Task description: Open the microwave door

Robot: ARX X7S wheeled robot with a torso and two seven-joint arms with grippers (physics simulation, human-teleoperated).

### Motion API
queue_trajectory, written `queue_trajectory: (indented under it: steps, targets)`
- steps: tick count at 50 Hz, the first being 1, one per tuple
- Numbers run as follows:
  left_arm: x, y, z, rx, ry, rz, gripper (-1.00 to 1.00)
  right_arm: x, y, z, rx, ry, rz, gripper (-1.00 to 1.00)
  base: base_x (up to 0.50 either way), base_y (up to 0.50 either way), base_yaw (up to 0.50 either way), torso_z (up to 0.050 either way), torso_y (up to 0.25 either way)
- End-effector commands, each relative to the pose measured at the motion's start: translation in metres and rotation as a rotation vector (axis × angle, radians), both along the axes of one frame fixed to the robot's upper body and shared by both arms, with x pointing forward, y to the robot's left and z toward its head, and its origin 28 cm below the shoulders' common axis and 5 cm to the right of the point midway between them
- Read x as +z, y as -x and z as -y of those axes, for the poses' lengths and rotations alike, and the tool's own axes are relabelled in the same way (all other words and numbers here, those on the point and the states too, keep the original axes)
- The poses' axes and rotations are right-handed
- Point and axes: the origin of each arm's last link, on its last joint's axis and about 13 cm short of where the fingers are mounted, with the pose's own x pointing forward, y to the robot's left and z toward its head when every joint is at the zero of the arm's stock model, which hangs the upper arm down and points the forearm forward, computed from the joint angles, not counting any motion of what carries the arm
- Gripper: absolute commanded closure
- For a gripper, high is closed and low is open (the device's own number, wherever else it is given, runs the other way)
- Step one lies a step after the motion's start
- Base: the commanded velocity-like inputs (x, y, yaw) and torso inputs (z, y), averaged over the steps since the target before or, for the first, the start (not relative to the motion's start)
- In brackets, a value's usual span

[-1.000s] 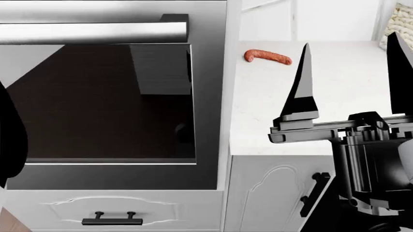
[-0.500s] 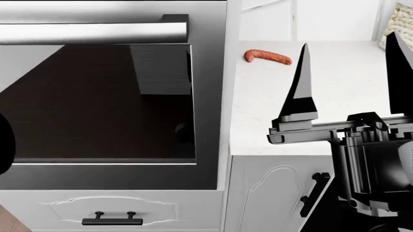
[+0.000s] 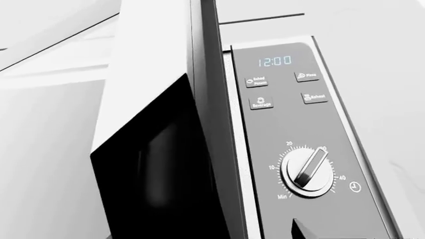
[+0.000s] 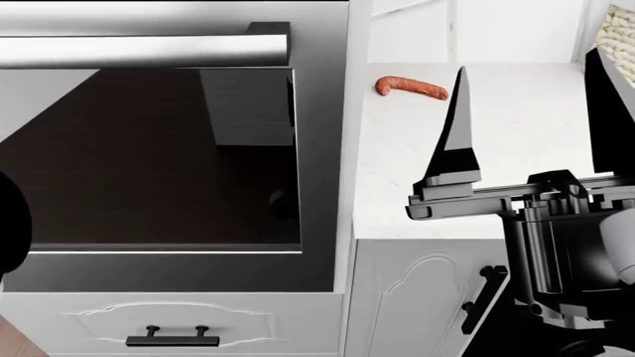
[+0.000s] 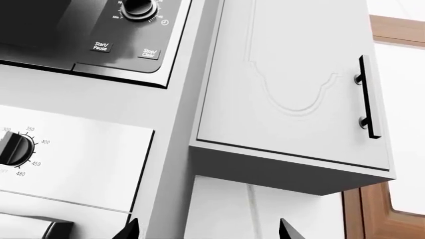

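In the left wrist view the microwave door (image 3: 166,149) stands ajar, its dark glass and thick edge swung away from the control panel (image 3: 292,124) with its clock, buttons and dial. One fingertip (image 3: 300,232) of my left gripper shows over the panel, clear of the door's edge. The other finger is lost against the dark glass. In the head view the left gripper (image 4: 10,230) is a black shape at the left edge. My right gripper (image 4: 529,63) is open over the counter, holding nothing. The microwave's lower panel (image 5: 126,50) shows in the right wrist view, beyond the right gripper (image 5: 207,231).
An oven (image 4: 317,149) with a dark window and a bar handle (image 4: 139,50) fills the head view's left. A sausage (image 4: 410,86) lies on the white counter (image 4: 496,193). Below are a drawer handle (image 4: 172,338) and a cabinet handle (image 4: 483,297). A wall cabinet (image 5: 292,84) hangs beside the microwave.
My right gripper has shifted slightly up and to the left in the head view. The left arm's black shape at the left edge shrank, then grew a little again.
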Motion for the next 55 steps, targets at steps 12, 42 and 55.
queue_trajectory:
  steps: [12, 42, 55]
  targets:
    - [-0.001, 0.002, -0.012, 0.022, -0.006, 0.02, -1.0, 0.001, 0.0, -0.001, -0.004, 0.008, 0.0, -1.0, 0.0, 0.0, 0.0, 0.0, 0.0]
    - [-0.01, 0.029, -0.018, 0.015, 0.002, 0.054, -1.0, 0.004, 0.004, -0.001, -0.007, 0.014, 0.007, -1.0, 0.0, 0.0, 0.0, 0.0, 0.0]
    - [-0.004, 0.043, -0.018, 0.019, -0.003, 0.099, -1.0, 0.005, 0.005, -0.001, -0.006, 0.015, 0.011, -1.0, 0.0, 0.0, 0.0, 0.0, 0.0]
